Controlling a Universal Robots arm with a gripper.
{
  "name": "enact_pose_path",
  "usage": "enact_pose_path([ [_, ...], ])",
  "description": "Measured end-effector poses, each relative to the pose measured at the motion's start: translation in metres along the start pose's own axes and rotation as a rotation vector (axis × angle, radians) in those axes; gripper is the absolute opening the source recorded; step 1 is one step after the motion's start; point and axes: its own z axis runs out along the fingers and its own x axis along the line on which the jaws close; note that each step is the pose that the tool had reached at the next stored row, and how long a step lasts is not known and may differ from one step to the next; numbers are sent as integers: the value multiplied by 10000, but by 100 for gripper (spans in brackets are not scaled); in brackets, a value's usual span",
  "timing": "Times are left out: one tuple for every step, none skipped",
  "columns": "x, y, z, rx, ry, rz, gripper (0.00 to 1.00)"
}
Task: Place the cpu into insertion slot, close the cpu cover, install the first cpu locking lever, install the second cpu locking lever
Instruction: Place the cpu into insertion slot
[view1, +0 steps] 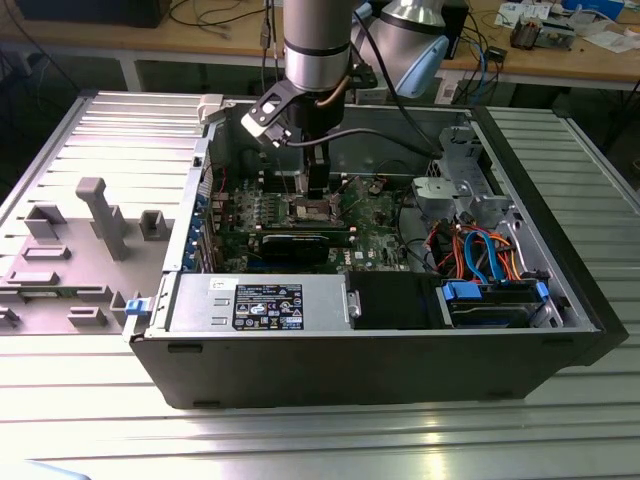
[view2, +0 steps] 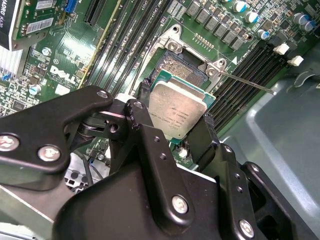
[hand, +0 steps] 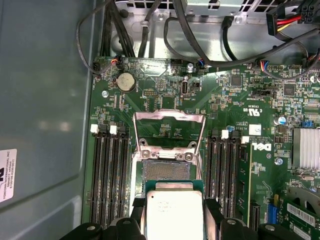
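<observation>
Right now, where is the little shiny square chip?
In both wrist views the cpu is gripped by the gripper right over the insertion slot, with the open cpu cover just beyond it and long memory slots on both sides.

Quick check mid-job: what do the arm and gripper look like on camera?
The arm is a silver-grey cylinder with a pale blue-grey joint cap; black cables run alongside it. The gripper is matte black, with jointed link-bar fingers fastened by silver screws.
</observation>
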Motion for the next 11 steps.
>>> enact_pose_path([
  [2, -2, 2, -1, -15, 1, 55],
  [5, -2, 3, 3, -45, -3, 55],
  [13, -2, 6, 8, -139, -6, 55],
  [22, -2, 9, 12, -195, -8, 55],
  [32, -1, 17, 14, -242, -9, 55],
  [42, -1, 27, 17, -280, -12, 55],
  [46, -1, 32, 17, -288, -12, 55],
  [48, 0, 35, 16, -288, -12, 55],
  [48, 0, 37, 19, -293, -14, 55],
  [48, -1, 41, 18, -294, -12, 55],
  [48, -1, 43, 18, -294, -12, 55],
])
